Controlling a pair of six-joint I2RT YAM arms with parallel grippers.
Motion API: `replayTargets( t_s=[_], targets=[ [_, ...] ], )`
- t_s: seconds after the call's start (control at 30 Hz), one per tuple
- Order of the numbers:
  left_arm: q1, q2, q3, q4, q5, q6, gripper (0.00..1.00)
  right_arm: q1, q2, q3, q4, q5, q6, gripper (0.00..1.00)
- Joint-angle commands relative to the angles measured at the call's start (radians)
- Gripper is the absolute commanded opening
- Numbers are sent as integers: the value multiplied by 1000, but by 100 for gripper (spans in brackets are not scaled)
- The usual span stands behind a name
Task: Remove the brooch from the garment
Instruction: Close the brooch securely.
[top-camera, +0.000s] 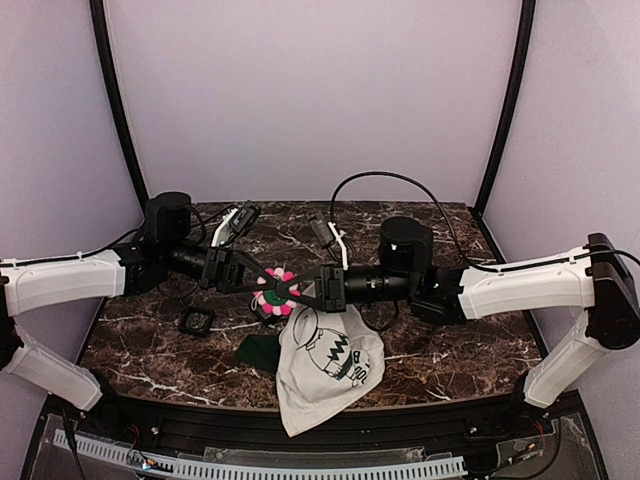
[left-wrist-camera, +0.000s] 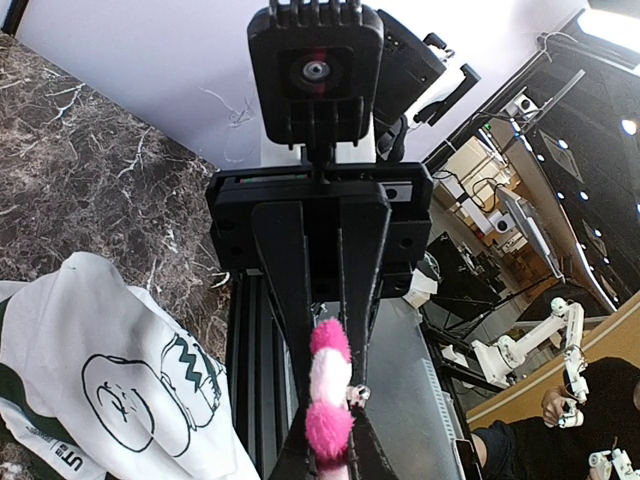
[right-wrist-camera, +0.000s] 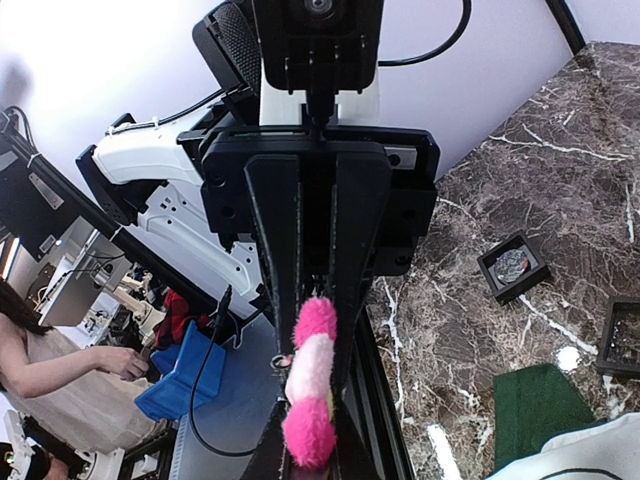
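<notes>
The brooch (top-camera: 275, 293), a fluffy pink and white flower, hangs above the table between both grippers. My left gripper (top-camera: 262, 283) comes in from the left and is shut on it. My right gripper (top-camera: 296, 292) comes in from the right and is also shut on it. In the left wrist view the brooch (left-wrist-camera: 328, 390) is edge-on in my left gripper (left-wrist-camera: 335, 440). The right wrist view shows the same brooch (right-wrist-camera: 312, 395) in my right gripper (right-wrist-camera: 312, 445). The garment (top-camera: 330, 365), a white T-shirt with a black drawing, lies crumpled just below and hangs over the front edge. In both wrist views the garment (left-wrist-camera: 120, 380) is apart from the brooch.
A small black square frame (top-camera: 196, 321) lies on the marble table (top-camera: 150, 340) left of the shirt. The shirt's dark green sleeve (top-camera: 258, 350) spreads beside it. The right wrist view shows a square frame (right-wrist-camera: 513, 265) and a second frame (right-wrist-camera: 620, 335) on the marble.
</notes>
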Motion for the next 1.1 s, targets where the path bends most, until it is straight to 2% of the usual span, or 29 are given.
replayTargets(
  t_s=[0.0, 0.07, 0.23, 0.37, 0.47, 0.6, 0.77, 0.87, 1.0, 1.07],
  targets=[
    [-12, -12, 17, -6, 25, 14, 1, -33, -1, -20, -6, 77, 15, 5],
    [-12, -10, 17, -9, 24, 14, 1, -35, -1, -24, 4, 65, 15, 8],
    [-12, -7, 23, -29, 12, 23, 1, -35, -6, -39, 99, -45, 10, 37],
    [-12, 5, 47, -120, -25, 83, 1, -33, -33, -62, 159, -85, 8, 56],
    [-12, 8, 52, -134, -33, 90, 1, -33, -53, -66, 127, -60, -8, 58],
    [-11, 9, 53, -143, -56, 91, 1, -33, -47, -65, 109, -68, -11, 51],
    [-10, 14, 57, -151, -56, 94, 1, -33, -38, -70, 104, -60, -6, 26],
    [-10, 12, 54, -145, -52, 92, 1, -33, -34, -66, 108, -57, -5, 13],
    [-10, 9, 52, -133, -43, 85, 1, -33, -30, -57, 94, -44, -9, 2],
    [-10, 8, 51, -130, -41, 81, 1, -33, -32, -60, 88, -30, -9, 0]
  ],
)
